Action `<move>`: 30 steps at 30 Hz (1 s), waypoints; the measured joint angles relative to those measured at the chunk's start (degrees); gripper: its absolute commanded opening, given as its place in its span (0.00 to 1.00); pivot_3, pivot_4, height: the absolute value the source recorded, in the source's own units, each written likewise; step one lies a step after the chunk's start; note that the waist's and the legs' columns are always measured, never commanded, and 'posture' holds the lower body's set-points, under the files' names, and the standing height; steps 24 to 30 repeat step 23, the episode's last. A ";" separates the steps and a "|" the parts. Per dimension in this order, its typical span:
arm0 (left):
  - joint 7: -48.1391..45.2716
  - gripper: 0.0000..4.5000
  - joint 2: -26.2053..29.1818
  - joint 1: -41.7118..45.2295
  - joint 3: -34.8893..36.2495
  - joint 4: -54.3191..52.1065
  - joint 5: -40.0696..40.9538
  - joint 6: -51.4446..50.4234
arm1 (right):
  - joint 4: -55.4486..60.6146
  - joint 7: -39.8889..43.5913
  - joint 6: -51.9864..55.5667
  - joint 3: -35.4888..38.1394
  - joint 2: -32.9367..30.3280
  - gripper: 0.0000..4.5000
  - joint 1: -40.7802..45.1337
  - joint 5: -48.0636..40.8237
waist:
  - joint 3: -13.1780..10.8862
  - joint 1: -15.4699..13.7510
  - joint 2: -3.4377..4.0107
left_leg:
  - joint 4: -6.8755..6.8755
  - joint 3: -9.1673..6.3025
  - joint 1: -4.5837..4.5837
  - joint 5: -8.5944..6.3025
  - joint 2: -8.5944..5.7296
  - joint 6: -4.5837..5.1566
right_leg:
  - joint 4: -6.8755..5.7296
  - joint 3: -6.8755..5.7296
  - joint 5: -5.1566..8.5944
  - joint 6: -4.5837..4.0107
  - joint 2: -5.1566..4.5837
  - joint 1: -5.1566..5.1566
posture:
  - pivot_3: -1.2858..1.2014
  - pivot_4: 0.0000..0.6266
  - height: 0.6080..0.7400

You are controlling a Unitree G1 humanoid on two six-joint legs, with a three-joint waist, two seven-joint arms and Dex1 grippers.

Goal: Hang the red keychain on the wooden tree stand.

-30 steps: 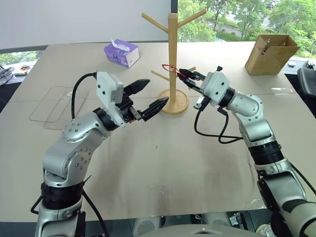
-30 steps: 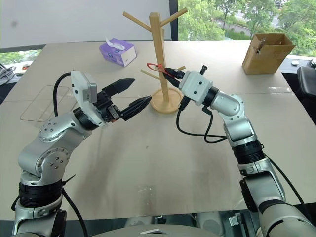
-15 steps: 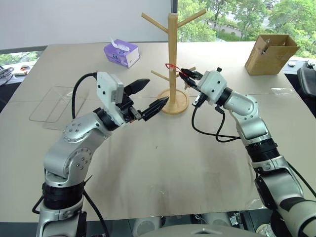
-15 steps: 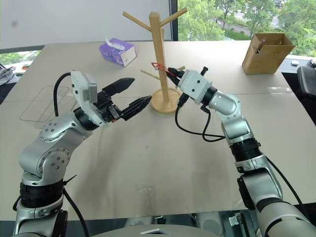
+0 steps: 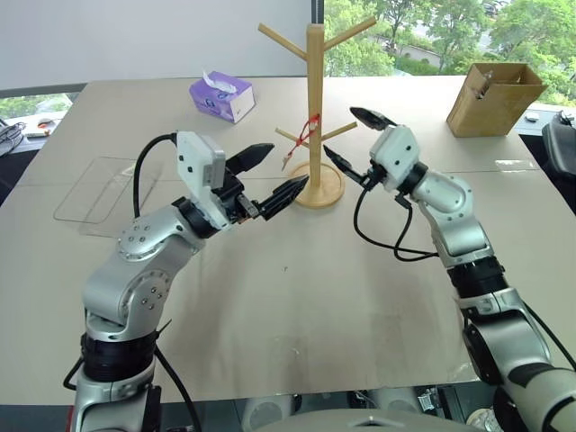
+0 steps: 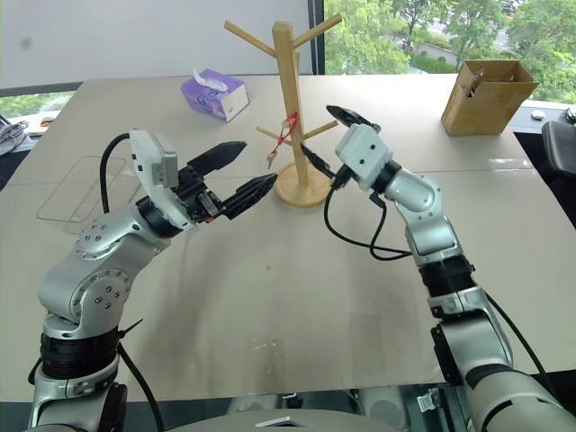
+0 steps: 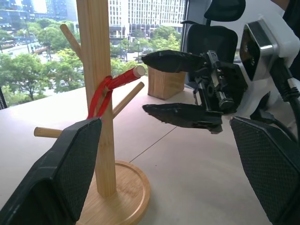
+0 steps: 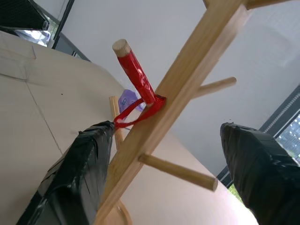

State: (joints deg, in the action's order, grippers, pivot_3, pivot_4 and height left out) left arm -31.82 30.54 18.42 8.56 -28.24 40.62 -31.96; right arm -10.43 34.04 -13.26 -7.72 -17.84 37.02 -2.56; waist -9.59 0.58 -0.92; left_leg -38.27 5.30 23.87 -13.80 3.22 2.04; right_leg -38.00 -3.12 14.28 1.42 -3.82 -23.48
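The red keychain [image 5: 311,129] hung by its thin loop from a red-wrapped peg, right against the post of the wooden tree stand [image 5: 315,108], which stood on the table [image 5: 297,297]. Its small key dangled just beside the post, on the side of the left gripper. The right gripper [image 5: 355,139] had its two black fingers spread wide, one above and one below the peg, holding nothing. The left gripper [image 5: 270,173] sat wide open and empty near the stand's round base. As a judgement, a finger pulling back carelessly could snag the loop or nudge the stand and tip it.
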 measured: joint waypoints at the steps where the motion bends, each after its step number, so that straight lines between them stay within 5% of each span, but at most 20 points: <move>1: 0.60 1.00 -0.66 -0.33 0.10 0.16 -0.01 0.03 | 1.01 0.21 0.73 0.52 -0.50 0.83 -1.52 -0.61 | 0.00 0.01 0.00 | 0.00 0.01 0.00 0.00 0.00 0.00 | 0.00 0.01 0.00 0.00 0.00 0.00 | 0.52 0.24 1.00; 5: 8.33 1.00 -5.36 -3.66 1.65 2.68 -6.38 3.70 | 5.85 -2.19 7.32 7.40 -2.57 0.83 -12.13 -4.94 | 0.01 -0.16 -0.01 | 0.01 0.01 0.00 0.00 -0.03 0.01 | 0.00 0.01 0.00 0.00 -0.05 0.02 | 0.52 0.24 1.00; 16: 25.35 1.00 -18.14 -12.25 2.19 11.77 -24.72 17.45 | 2.28 -14.86 19.11 23.29 -1.13 0.83 -20.09 -12.18 | 0.02 0.03 -0.05 | 0.05 0.10 -0.06 -0.12 -0.03 0.21 | -0.02 0.08 0.00 0.01 -0.01 0.00 | 0.52 0.24 1.00; 30: 28.09 1.00 -20.79 -13.57 3.14 18.45 -28.24 23.63 | -3.56 -16.55 16.88 24.27 0.15 0.83 -22.21 -11.56 | 0.01 0.03 -0.04 | 0.05 0.10 -0.04 -0.16 -0.03 0.28 | -0.02 0.06 0.00 0.01 -0.01 -0.01 | 0.52 0.24 1.00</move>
